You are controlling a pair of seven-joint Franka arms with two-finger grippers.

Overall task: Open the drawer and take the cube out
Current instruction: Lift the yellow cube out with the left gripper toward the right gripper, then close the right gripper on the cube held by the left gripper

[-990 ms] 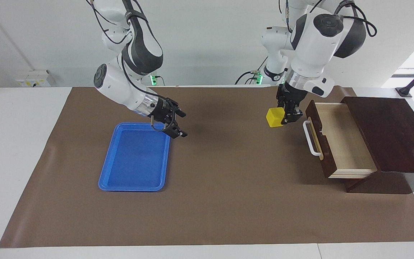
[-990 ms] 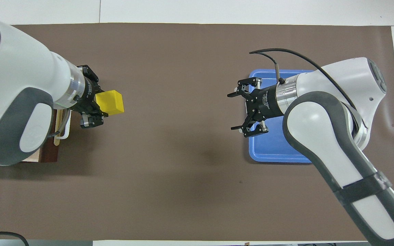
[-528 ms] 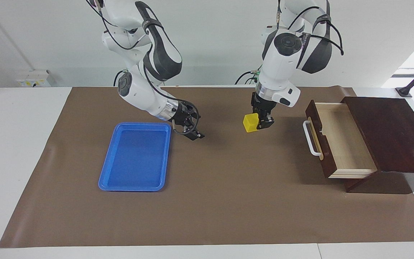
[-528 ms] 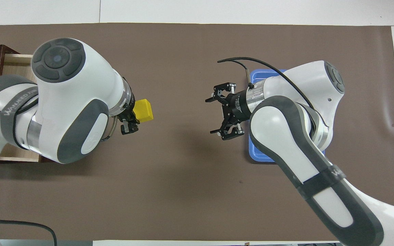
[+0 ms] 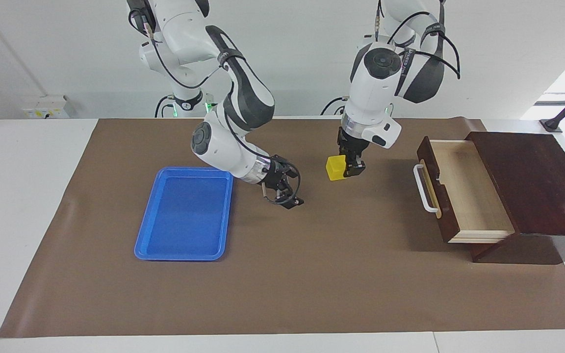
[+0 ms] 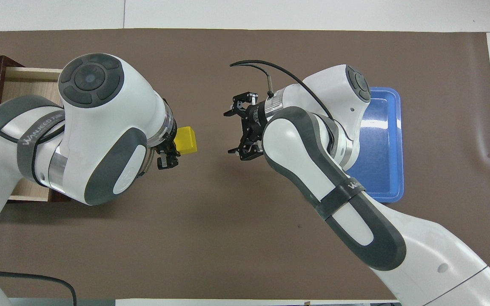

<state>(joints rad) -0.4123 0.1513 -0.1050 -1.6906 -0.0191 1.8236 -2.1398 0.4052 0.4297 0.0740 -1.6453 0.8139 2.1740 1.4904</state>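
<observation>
Left gripper (image 5: 347,166): hanging over the brown mat (image 5: 312,274) between tray and drawer, jaws clamping the cube.
Cube (image 5: 335,168): yellow, being held clear of the mat, outside the drawer, toward the left arm's end.
Right gripper (image 5: 290,193): hovering over the mat just beside the tray, jaws spread wide, gripping nothing, pointing toward the cube.
Tray (image 5: 151,223): blue, lying flat on the mat toward the right arm's end.
Drawer (image 5: 447,196): standing pulled out of its dark box (image 5: 532,181), pale inside showing, white handle (image 5: 424,189) facing the table's middle.
</observation>
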